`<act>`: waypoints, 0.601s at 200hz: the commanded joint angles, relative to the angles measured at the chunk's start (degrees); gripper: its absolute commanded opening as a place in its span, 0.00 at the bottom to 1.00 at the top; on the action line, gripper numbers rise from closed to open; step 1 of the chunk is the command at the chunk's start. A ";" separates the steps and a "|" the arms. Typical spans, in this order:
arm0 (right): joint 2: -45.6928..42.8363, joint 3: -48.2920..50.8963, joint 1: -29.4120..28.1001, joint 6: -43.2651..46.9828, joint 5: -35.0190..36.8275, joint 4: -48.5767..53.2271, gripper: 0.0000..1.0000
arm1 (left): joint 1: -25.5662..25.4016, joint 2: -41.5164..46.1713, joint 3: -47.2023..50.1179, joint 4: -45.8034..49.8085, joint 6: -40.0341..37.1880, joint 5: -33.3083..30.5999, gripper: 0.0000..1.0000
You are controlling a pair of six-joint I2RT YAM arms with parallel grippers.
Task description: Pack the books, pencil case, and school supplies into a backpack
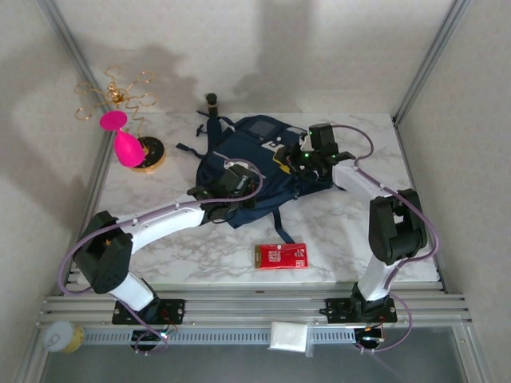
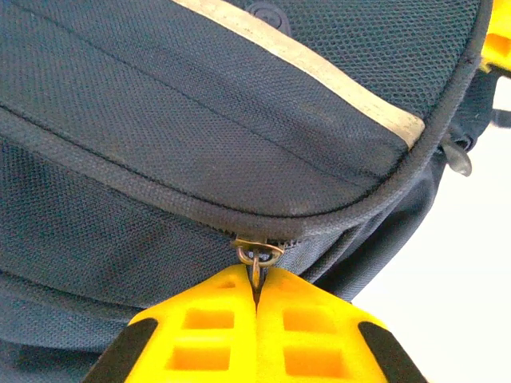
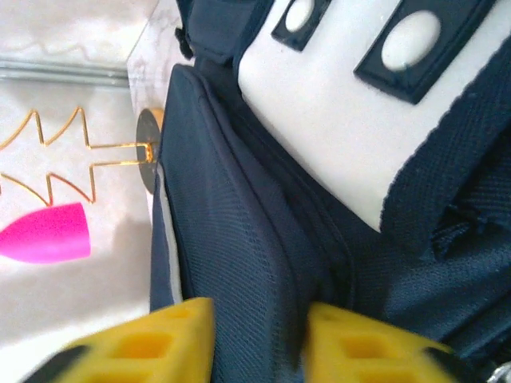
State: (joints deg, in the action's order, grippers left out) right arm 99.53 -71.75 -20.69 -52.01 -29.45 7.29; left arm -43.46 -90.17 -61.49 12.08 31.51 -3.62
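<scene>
The navy-blue backpack (image 1: 247, 171) lies in the middle of the marble table, its grey square panel toward the back. My left gripper (image 1: 219, 195) sits at its near-left edge. In the left wrist view it (image 2: 257, 275) is shut on the small metal zip pull (image 2: 257, 257) under a seam of the backpack (image 2: 200, 120). My right gripper (image 1: 299, 159) is over the bag's right side. Its yellow fingers (image 3: 259, 315) stand apart, open, with a ridge of backpack fabric (image 3: 239, 223) between them. The books are hidden from view.
A flat red rectangle with a white label (image 1: 280, 255) lies near the front, between the arms. A pink ornament with gold wire on a round base (image 1: 128, 148) stands back left. A small dark cylinder (image 1: 211, 101) stands behind the bag. Straps trail toward the front.
</scene>
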 commanded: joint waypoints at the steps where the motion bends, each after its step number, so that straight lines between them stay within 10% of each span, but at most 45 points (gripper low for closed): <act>1: -6.65 4.27 -2.33 -0.66 4.10 -3.96 0.51 | -0.57 0.07 0.28 1.72 0.77 -1.07 0.00; 48: -11.96 20.28 -8.82 -17.95 5.13 -20.63 0.52 | -0.48 -0.38 0.27 -0.39 0.75 0.86 0.00; 120: -8.27 17.77 -13.59 -26.59 12.85 -25.37 0.36 | -0.54 0.28 1.16 -1.26 0.77 0.81 0.00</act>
State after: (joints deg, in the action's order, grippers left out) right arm 90.61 -52.45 -33.69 -74.63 -21.32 -13.69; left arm -43.57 -90.24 -61.17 11.38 31.68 -3.38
